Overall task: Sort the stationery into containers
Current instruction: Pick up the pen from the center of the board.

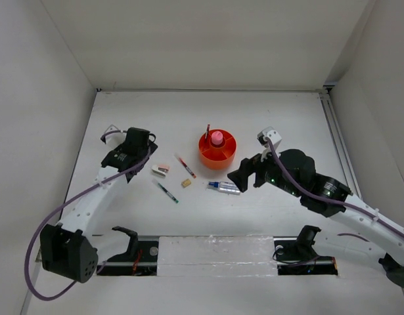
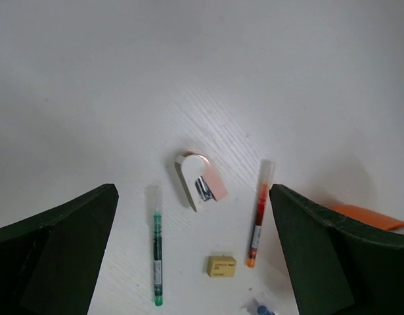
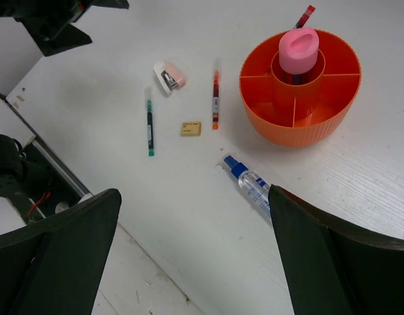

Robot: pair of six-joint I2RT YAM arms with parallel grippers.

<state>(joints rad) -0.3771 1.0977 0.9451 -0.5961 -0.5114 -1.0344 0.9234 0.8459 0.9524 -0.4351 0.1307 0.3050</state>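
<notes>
1. The left gripper (image 1: 148, 149) has its dark fingers spread wide with nothing between them. It hovers over the white table (image 1: 267, 125) just beside the small white-and-pink stapler (image 2: 200, 182).
2. The right gripper (image 1: 243, 176) is also wide open and empty, high above the table, well clear of the silvery tube with a blue cap (image 3: 251, 186), which lies flat.
3. The round bright orange plastic organizer (image 3: 293, 134) sits mid-table. A pink cylindrical tube (image 3: 299, 49) stands in its central well and a thin red pen (image 3: 305, 14) pokes up at its far side.
4. Loose on the table to the organizer's left are another thin red pen (image 3: 215, 100), a thin green pen (image 3: 149, 125) and a tiny tan cube (image 3: 190, 128) between them, none touching.
5. Nothing blocks either gripper.
</notes>
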